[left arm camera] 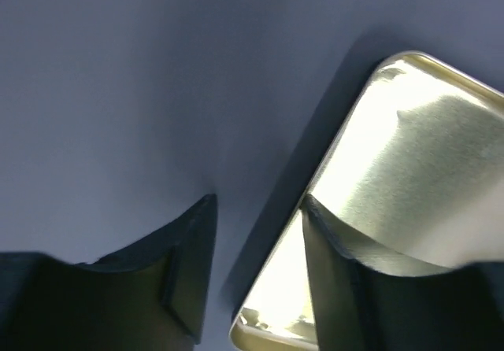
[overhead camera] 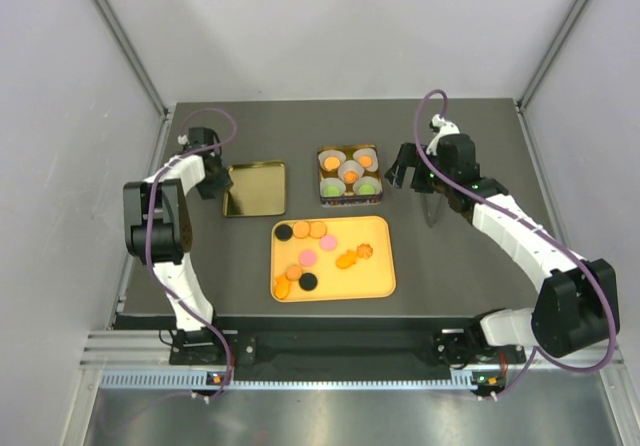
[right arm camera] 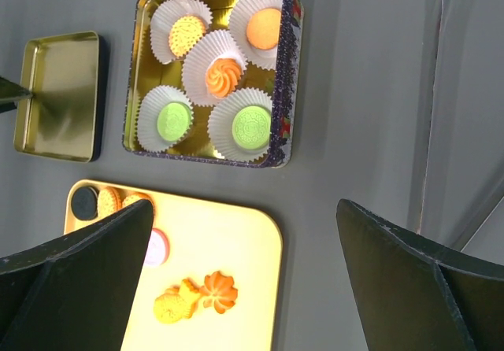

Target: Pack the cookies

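Left gripper straddled the left rim of the lid, fingers apart, nothing pinched yet. Right gripper hung wide open by the tin, so the left arm was nearer.

My left gripper points down, and its two jaws are partly apart. My right gripper is tilted, closer to sideways than straight down, and its jaws are very wide apart.

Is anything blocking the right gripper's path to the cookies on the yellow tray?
Nothing visible does. The right gripper hangs open right of the tin. The cookies lie on the yellow tray, toward the near edge. Only the tin's near corner comes close to that path.
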Available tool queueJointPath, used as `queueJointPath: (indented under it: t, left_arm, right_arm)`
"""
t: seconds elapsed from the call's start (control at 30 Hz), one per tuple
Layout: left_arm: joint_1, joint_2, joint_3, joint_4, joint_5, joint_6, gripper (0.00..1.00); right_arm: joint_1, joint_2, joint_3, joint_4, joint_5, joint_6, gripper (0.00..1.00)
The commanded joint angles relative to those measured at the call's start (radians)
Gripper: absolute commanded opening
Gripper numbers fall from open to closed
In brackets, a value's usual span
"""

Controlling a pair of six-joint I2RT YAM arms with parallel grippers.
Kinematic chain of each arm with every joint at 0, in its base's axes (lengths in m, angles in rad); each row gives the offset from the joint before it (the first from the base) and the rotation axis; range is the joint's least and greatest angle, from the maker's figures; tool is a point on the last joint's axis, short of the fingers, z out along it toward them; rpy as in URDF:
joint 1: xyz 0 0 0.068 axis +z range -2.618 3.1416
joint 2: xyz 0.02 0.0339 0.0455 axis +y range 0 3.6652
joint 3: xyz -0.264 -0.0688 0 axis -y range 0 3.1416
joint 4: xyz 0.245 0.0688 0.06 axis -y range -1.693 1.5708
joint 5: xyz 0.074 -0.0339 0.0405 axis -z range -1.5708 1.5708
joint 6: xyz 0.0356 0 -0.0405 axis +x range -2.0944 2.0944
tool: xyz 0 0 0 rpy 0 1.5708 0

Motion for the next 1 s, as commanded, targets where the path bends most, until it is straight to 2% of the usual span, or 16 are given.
queueJointPath:
  t: [0.0, 0.1, 0.13, 0.17, 0.23, 0.27, 0.37, 0.57, 0.97]
  left_arm:
    - [0.054, 0.018, -0.01, 0.068, 0.133, 0.009, 0.51]
    - [0.08, 0.035, -0.023, 0.083, 0.162, 0.003, 0.33]
    - [0.085, 0.041, -0.019, 0.078, 0.223, 0.004, 0.3]
    - [0.091, 0.059, -0.013, 0.071, 0.237, -0.002, 0.22]
    - [0.092, 0.075, -0.008, 0.077, 0.274, -0.007, 0.13]
    - [0.092, 0.081, -0.007, 0.077, 0.283, -0.008, 0.0]
    - [0.092, 0.086, -0.007, 0.085, 0.335, -0.016, 0.0]
    - [0.092, -0.009, 0.029, 0.051, 0.365, -0.034, 0.0]
    - [0.091, -0.198, 0.029, 0.023, 0.46, -0.062, 0.0]
  right_arm:
    - [0.013, -0.016, -0.007, 0.045, -0.022, -0.011, 1.0]
    - [0.013, -0.01, -0.011, 0.053, -0.028, -0.013, 1.0]
    - [0.016, -0.009, -0.013, 0.054, -0.03, -0.013, 1.0]
    - [0.016, -0.007, -0.013, 0.057, -0.039, -0.011, 1.0]
    - [0.013, -0.002, -0.014, 0.063, -0.048, -0.011, 1.0]
    - [0.013, -0.001, -0.016, 0.067, -0.06, -0.013, 1.0]
    - [0.016, 0.004, -0.017, 0.077, -0.091, -0.016, 1.0]
    - [0.023, 0.022, 0.016, 0.088, -0.163, -0.028, 0.98]
    - [0.112, 0.18, 0.242, 0.037, -0.235, -0.074, 0.95]
